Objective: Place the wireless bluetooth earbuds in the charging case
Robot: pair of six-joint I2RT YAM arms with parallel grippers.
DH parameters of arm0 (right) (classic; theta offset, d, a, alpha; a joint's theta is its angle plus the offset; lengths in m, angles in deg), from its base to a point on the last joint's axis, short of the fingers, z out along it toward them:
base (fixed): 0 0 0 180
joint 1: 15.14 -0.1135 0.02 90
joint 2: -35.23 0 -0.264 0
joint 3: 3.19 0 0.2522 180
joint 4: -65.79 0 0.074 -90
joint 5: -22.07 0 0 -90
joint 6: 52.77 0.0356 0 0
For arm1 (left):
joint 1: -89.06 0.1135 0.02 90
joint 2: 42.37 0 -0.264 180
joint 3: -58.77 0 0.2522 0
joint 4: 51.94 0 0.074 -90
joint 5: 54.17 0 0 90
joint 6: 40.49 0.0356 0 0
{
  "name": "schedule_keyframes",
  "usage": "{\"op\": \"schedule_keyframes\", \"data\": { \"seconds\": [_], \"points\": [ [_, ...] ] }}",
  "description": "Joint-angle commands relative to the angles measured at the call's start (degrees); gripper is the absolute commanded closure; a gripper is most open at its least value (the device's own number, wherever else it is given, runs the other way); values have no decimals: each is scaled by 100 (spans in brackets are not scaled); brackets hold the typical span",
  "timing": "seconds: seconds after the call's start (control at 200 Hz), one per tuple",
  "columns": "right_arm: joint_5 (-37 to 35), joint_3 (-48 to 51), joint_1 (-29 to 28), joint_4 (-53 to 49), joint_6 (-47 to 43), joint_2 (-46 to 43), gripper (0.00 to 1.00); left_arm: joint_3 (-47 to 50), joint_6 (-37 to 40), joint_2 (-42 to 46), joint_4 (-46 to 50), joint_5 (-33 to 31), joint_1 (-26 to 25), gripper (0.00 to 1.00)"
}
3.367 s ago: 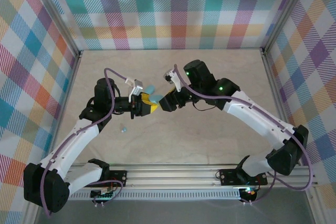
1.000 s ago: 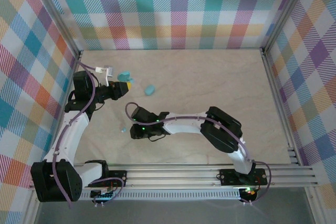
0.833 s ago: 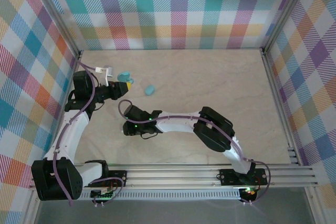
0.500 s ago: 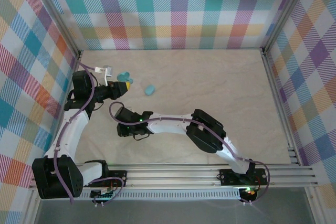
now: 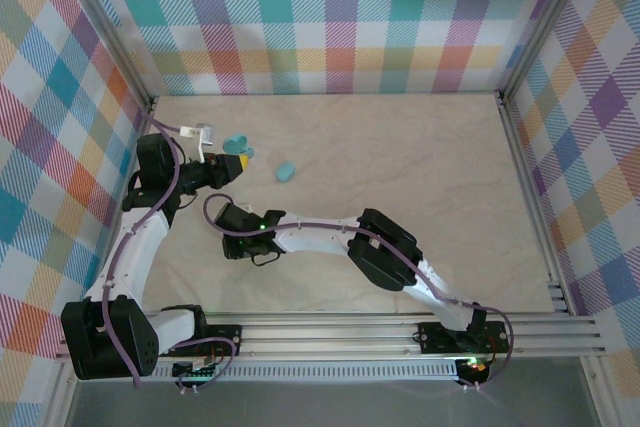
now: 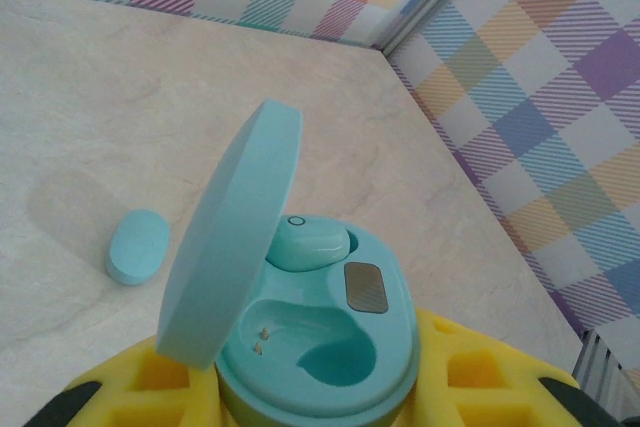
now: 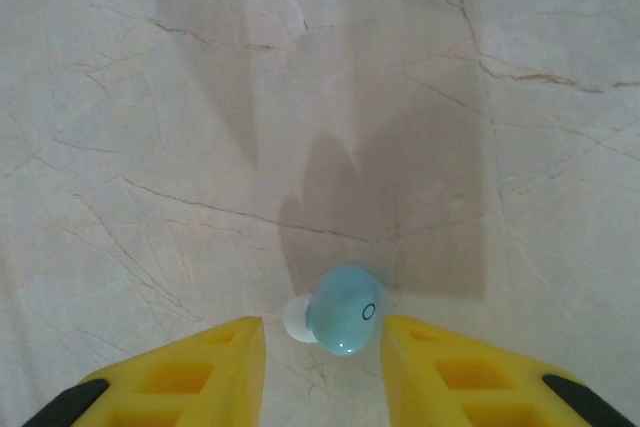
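Observation:
My left gripper point(image 6: 300, 402) is shut on the open light-blue charging case point(image 6: 330, 347), with the yellow fingers point(image 6: 485, 382) on either side of its base. The lid point(image 6: 225, 247) stands up. One earbud point(image 6: 308, 244) sits in the far slot and the near slot point(image 6: 320, 342) is empty. From above, this case point(image 5: 236, 145) is at the back left. A second earbud point(image 7: 342, 310), pale blue with a white tip, lies on the table. My right gripper point(image 7: 320, 329) is open and straddles it, a small gap on each side.
A closed light-blue oval case point(image 5: 285, 171) lies on the table right of the held one, and appears as the oval case point(image 6: 138, 245) in the left wrist view. My right arm point(image 5: 330, 232) stretches low across the table's middle. Plaid walls and metal rails point(image 5: 520, 167) bound the table.
My right arm has swept left across the table and now has its fingers around the loose earbud. The left arm keeps holding the open case still at the back left.

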Motion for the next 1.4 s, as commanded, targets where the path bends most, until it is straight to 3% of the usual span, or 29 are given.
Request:
{"op": "schedule_keyframes", "data": {
  "seconds": [0.0,0.585,1.18,1.395],
  "points": [
    [-82,-262,-2,-221,-147,219,63,-12,-68,96,-163,188,93,100],
    [4,-221,114,-441,-86,294,71,57,-173,207,-251,261,93,100],
    [-18,2937,1035,584,-483,-2019,76,351,179,301,92,522,93,100],
    [49,3637,1588,265,-1014,-2766,77,538,231,390,52,651,11,100]
  ]
}}
